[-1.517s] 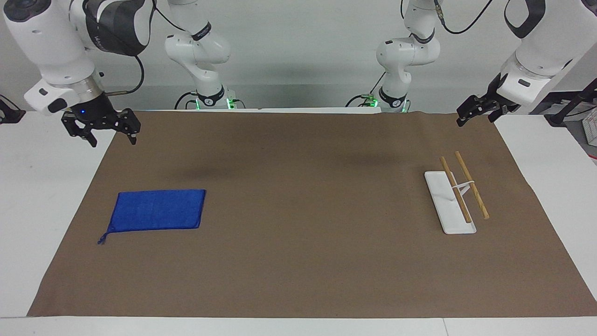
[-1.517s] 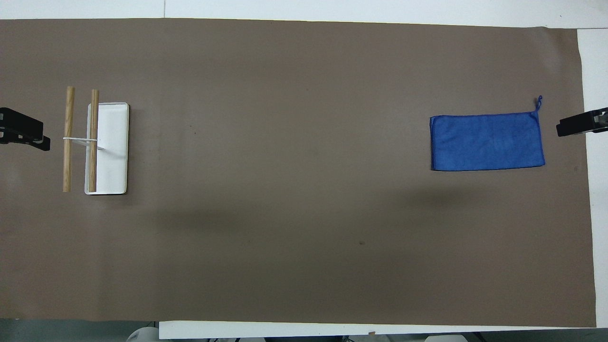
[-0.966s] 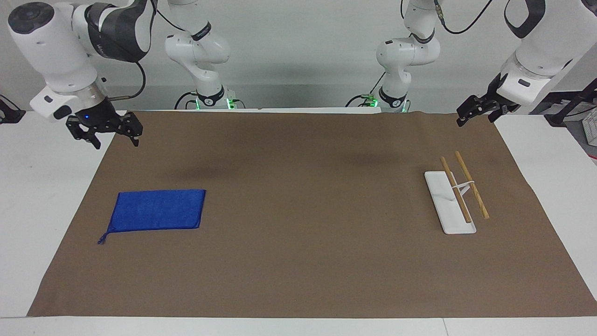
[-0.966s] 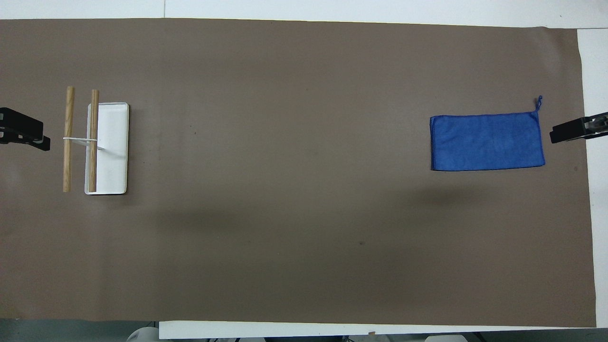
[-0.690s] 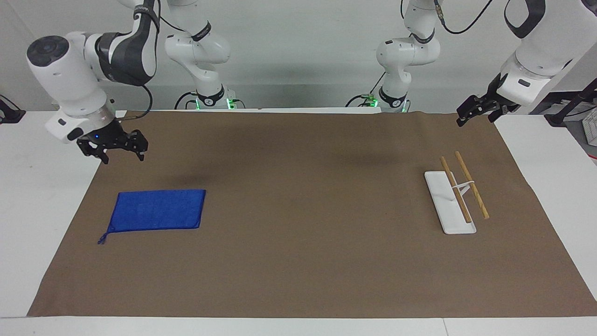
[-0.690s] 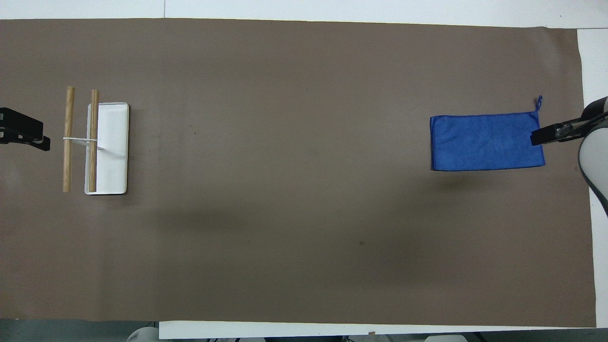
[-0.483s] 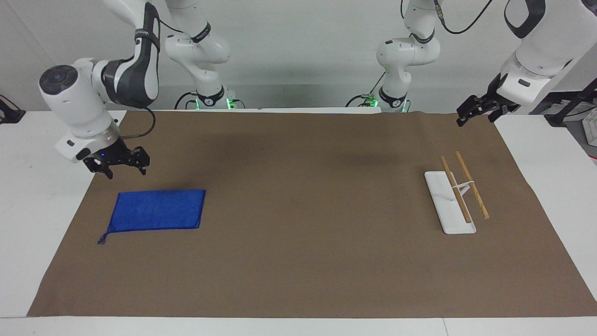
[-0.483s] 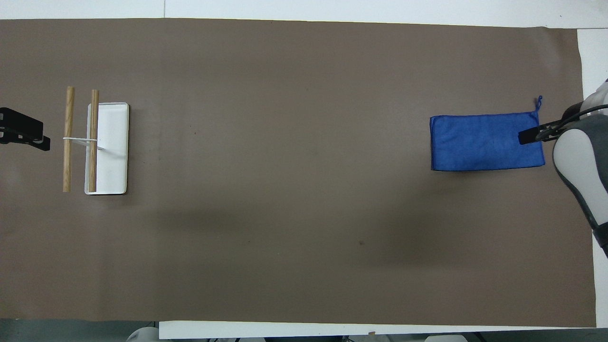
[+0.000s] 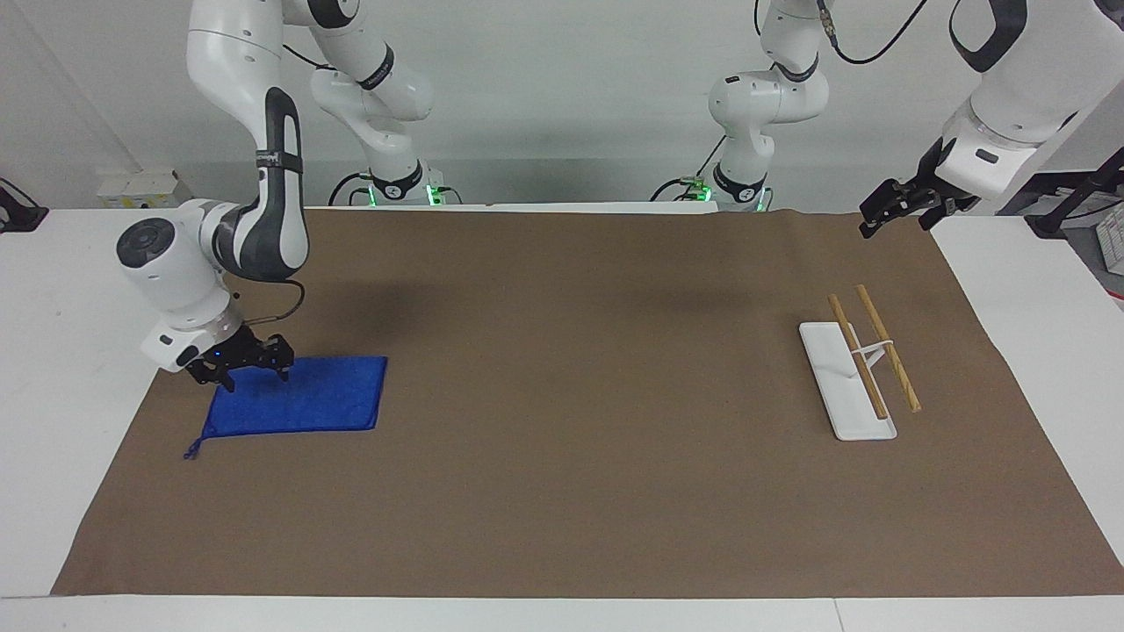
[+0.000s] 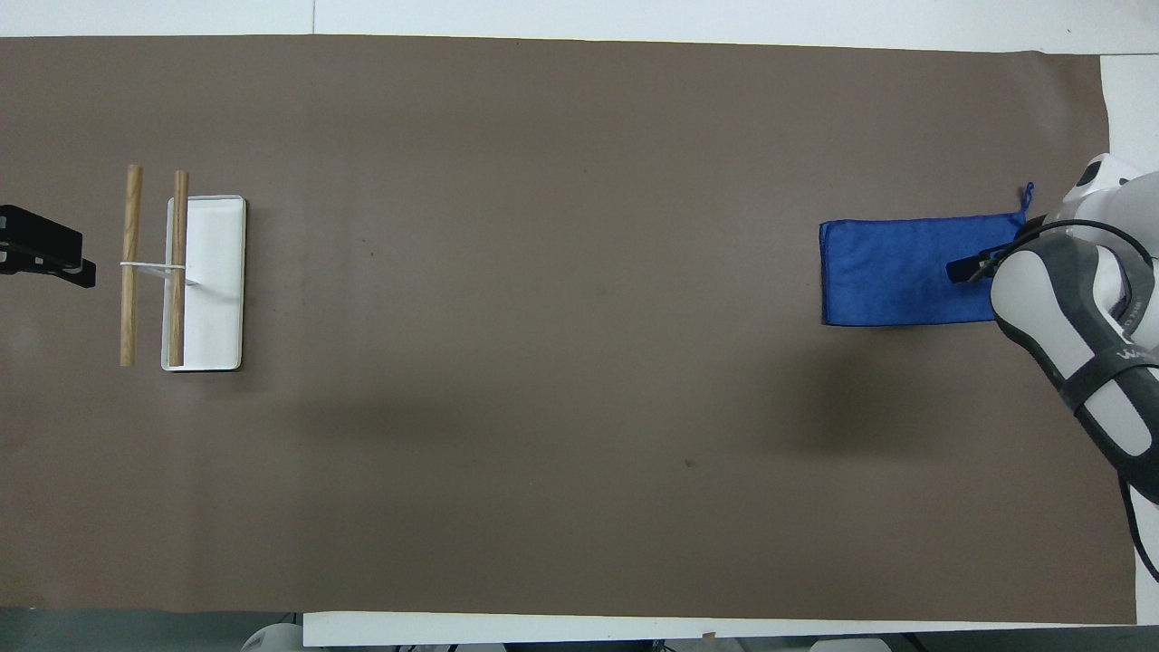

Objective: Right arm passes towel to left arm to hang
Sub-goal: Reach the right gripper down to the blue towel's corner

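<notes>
The right hand (image 9: 255, 374) has dropped from well above the worktop's (image 9: 562, 491) edge to just above the blue towel's (image 9: 303, 399) middle, fingers apart. The towel lies flat and ungrasped, so pickup looks imminent. The left hand (image 9: 882, 215) waits over the rack's (image 9: 856, 373) end; its fingers are open.

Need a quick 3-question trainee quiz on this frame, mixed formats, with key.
1. True or false: the right gripper is over the towel's middle, fingers open.
2. The towel rack sits toward which arm's end of the table?
3. The left gripper is: A) holding the towel B) waiting above the brown mat's corner C) on the rack

Key: 1 true; 2 left arm's; 3 B
</notes>
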`<state>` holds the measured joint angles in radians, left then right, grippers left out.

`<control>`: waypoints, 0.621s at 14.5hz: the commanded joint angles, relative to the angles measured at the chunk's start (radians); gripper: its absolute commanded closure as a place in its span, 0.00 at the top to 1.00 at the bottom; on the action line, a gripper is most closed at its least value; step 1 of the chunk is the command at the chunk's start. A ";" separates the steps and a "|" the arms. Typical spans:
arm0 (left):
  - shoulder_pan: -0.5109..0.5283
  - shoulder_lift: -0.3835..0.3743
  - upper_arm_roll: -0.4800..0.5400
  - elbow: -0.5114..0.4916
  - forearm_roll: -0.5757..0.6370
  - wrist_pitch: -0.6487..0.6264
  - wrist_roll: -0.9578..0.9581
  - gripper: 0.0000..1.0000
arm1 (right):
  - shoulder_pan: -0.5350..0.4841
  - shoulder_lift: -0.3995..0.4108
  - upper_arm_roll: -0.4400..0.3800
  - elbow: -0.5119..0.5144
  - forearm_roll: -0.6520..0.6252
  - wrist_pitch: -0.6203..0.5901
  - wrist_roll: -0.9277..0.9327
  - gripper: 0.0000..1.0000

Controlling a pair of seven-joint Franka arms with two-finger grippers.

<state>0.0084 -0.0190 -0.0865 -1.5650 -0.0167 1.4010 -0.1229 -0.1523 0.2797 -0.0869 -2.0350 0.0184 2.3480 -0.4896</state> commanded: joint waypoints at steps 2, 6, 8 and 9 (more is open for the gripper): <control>0.002 -0.019 0.002 -0.026 -0.009 0.018 0.002 1.00 | -0.010 0.015 0.010 -0.048 0.017 0.100 -0.032 0.89; 0.002 -0.019 0.002 -0.026 -0.009 0.018 0.002 1.00 | -0.010 0.018 0.010 -0.080 0.017 0.155 -0.043 0.86; 0.002 -0.019 0.002 -0.026 -0.009 0.018 0.002 1.00 | -0.010 0.018 0.012 -0.086 0.017 0.155 -0.044 0.81; 0.002 -0.019 0.002 -0.026 -0.009 0.018 0.002 1.00 | -0.010 0.018 0.012 -0.088 0.017 0.155 -0.044 0.70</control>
<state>0.0084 -0.0189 -0.0865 -1.5650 -0.0167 1.4010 -0.1229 -0.1517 0.3072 -0.0834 -2.0967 0.0194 2.4873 -0.5006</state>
